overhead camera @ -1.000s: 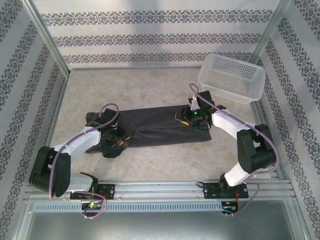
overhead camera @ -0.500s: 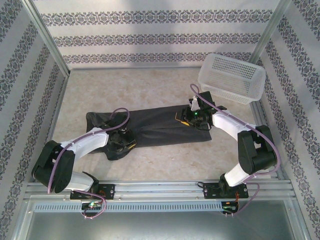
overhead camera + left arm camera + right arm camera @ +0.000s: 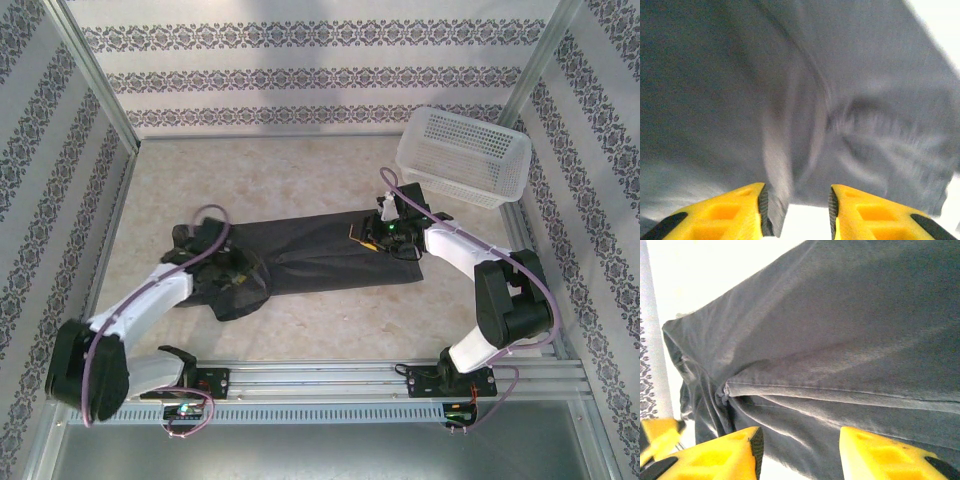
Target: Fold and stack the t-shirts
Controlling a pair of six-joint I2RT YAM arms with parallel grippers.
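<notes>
- Charcoal t-shirt [image 3: 320,250] lies spread across the middle of our table [image 3: 300,170].
- Our left gripper [image 3: 796,212] is over its bunched left end, jaws apart.
- Our right gripper [image 3: 800,452], over its right end, likewise gapes.

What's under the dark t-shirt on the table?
The t-shirt lies spread on the pale table, which shows beyond its edges. Anything beneath the cloth is covered, especially at its bunched left end.

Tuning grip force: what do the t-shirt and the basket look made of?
T-shirt: soft fabric, probably cotton knit, matte charcoal; it wrinkles and shows a stitched hem. Basket: white plastic, probably rigid; moulded mesh walls.
</notes>
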